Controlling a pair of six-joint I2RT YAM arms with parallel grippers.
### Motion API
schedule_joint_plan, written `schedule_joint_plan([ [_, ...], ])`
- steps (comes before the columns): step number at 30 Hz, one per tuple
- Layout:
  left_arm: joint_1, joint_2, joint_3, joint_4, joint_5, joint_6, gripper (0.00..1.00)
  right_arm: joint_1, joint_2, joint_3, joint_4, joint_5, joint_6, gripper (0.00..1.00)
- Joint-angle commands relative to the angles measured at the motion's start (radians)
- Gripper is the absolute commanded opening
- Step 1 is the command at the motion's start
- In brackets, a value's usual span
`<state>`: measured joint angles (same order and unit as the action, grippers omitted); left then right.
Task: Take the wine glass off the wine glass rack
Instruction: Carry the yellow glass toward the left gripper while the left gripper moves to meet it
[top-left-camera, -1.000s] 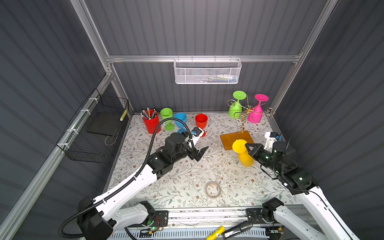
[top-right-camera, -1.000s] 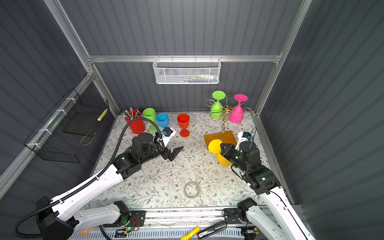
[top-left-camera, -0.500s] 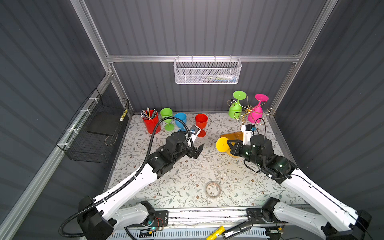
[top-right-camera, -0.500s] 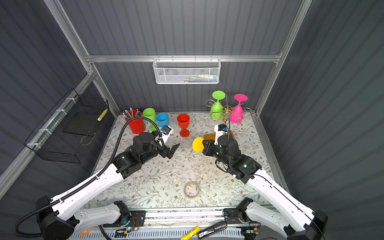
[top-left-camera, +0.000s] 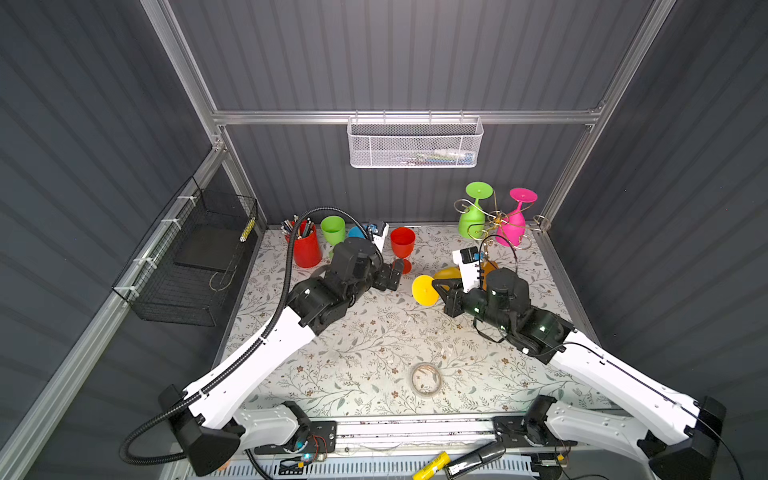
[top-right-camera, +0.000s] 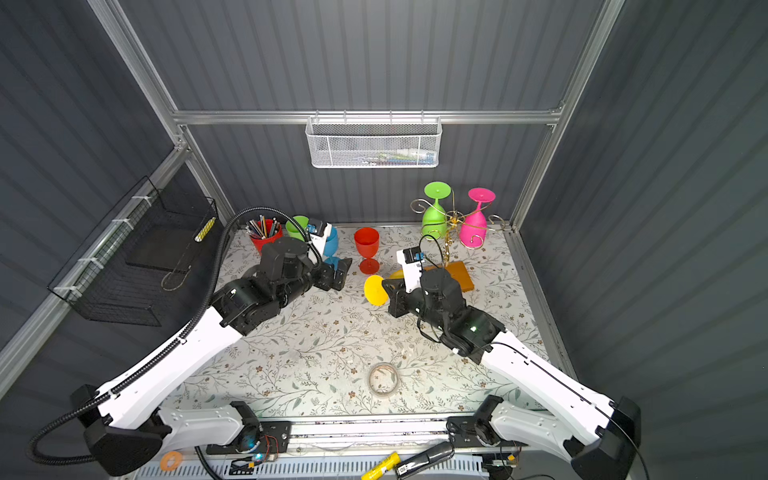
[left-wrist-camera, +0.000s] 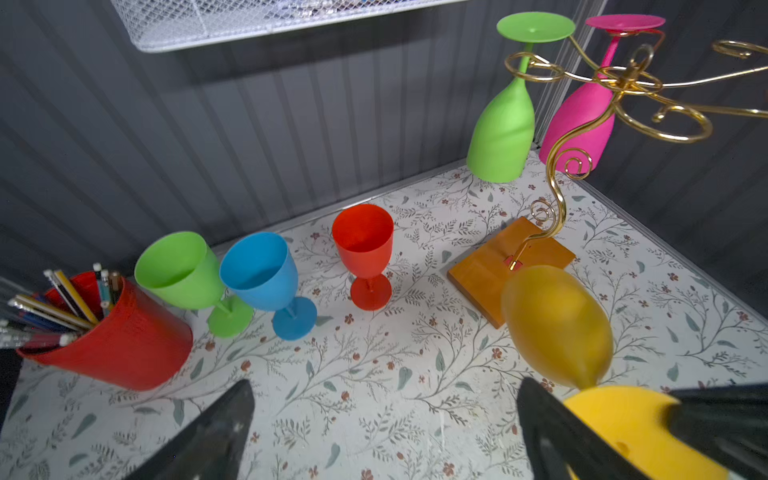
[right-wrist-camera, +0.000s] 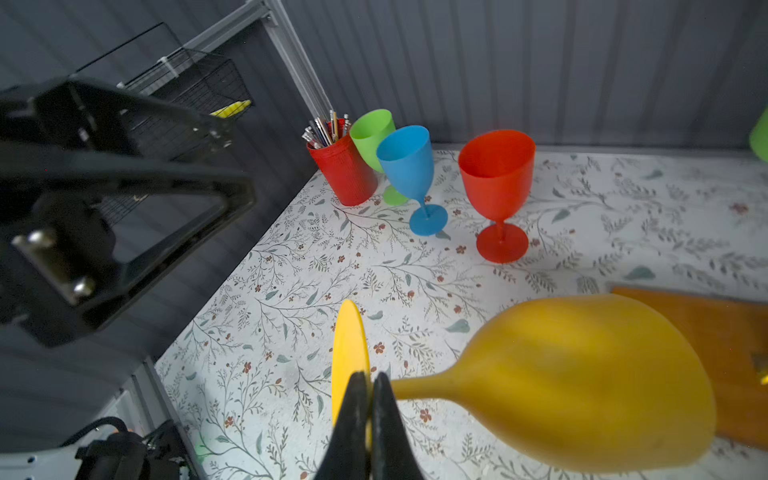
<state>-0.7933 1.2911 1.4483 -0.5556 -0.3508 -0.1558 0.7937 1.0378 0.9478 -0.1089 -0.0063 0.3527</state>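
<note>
Yellow glass (right-wrist-camera: 582, 382) off the rack (left-wrist-camera: 482, 270).
My right end effector (right-wrist-camera: 370, 380) pinches its stem, left end effector (top-left-camera: 392, 275) wide open; I'd tip it upright slowly.

Looks like a robot lab test cell, not anyone's home. A booth is boxed in by grey ribbed panels (top-left-camera: 374, 54) on an aluminium frame (top-left-camera: 291, 117). Two white robot arms (top-left-camera: 266, 353) are bolted to a front rail (top-left-camera: 415, 428). Staged props are laid out on a floral mat (top-left-camera: 365, 353): plastic goblets (left-wrist-camera: 257, 270) and a wine glass rack (left-wrist-camera: 482, 270).

Yellow wine glass (right-wrist-camera: 582, 374) — bowl blurred
</note>
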Motion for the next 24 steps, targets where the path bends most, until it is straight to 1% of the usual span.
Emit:
schedule_joint_plan([
  [1, -0.004, 0.047, 0.105, -0.276, -0.049, -0.185, 0.99, 0.036, 0.001, -0.025, 0.116, 0.012, -0.165, 0.00],
  [5, -0.004, 0.056, 0.142, -0.394, -0.096, -0.372, 0.98, 0.075, 0.007, -0.069, 0.193, 0.025, -0.254, 0.00],
  [11, -0.004, 0.048, 0.138, -0.496, -0.080, -0.640, 0.95, 0.126, 0.022, -0.141, 0.310, 0.039, -0.353, 0.00],
  [16, -0.004, 0.068, 0.118, -0.595, -0.060, -0.884, 0.86, 0.167, 0.036, -0.211, 0.443, 0.033, -0.437, 0.00],
  [18, -0.003, 0.062, 0.098, -0.602, -0.037, -0.939, 0.83, 0.187, 0.047, -0.229, 0.486, 0.053, -0.478, 0.00],
  [22, -0.003, 0.042, 0.070, -0.607, -0.017, -1.029, 0.81, 0.212, 0.074, -0.240, 0.536, 0.090, -0.541, 0.00],
  [24, -0.004, 0.031, 0.056, -0.602, -0.001, -1.069, 0.80, 0.223, 0.119, -0.242, 0.560, 0.107, -0.564, 0.00],
])
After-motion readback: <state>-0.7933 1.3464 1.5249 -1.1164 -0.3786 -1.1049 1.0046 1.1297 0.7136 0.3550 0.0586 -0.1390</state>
